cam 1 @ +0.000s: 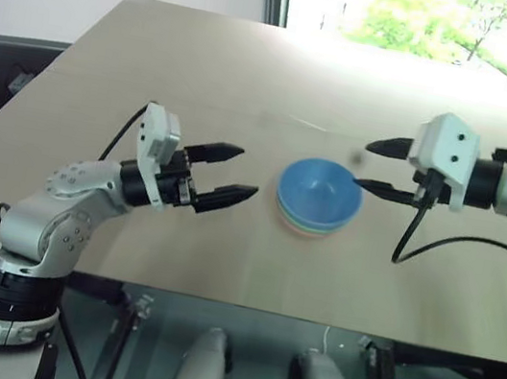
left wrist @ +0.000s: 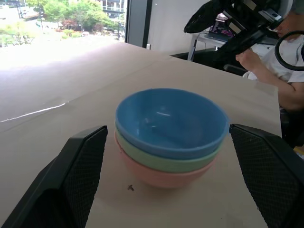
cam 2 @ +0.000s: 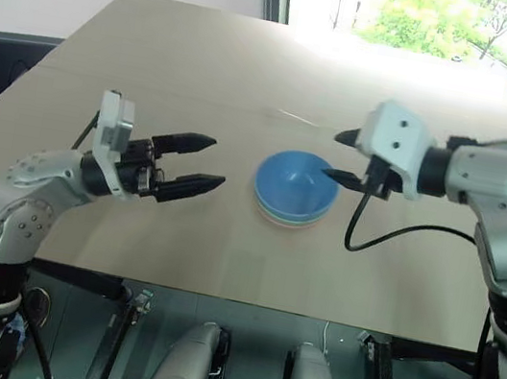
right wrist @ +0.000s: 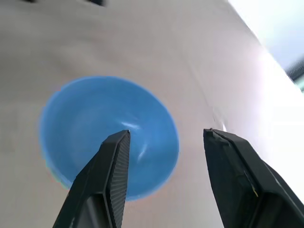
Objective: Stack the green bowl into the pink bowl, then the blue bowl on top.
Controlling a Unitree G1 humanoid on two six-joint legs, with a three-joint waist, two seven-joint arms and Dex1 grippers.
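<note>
We list blue bowl (cam 1: 320, 190) nested in green bowl (left wrist: 164, 160) in pink bowl (left wrist: 161, 176), mid-tabletop (cam 1: 206, 65), left tool (cam 1: 232, 172) at nine o'clock, spread wide, empty, right tool (cam 1: 375, 165) at three o'clock, parted, empty.

Blue bowl (cam 1: 320, 189) tops the stack (both grippers parted, empty) on table (cam 1: 205, 74)

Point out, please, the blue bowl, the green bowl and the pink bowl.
blue bowl (left wrist: 166, 121), left wrist view, inner wall.
green bowl (left wrist: 159, 161), left wrist view, exposed rim band.
pink bowl (left wrist: 154, 178), left wrist view, lower outer wall.
</note>
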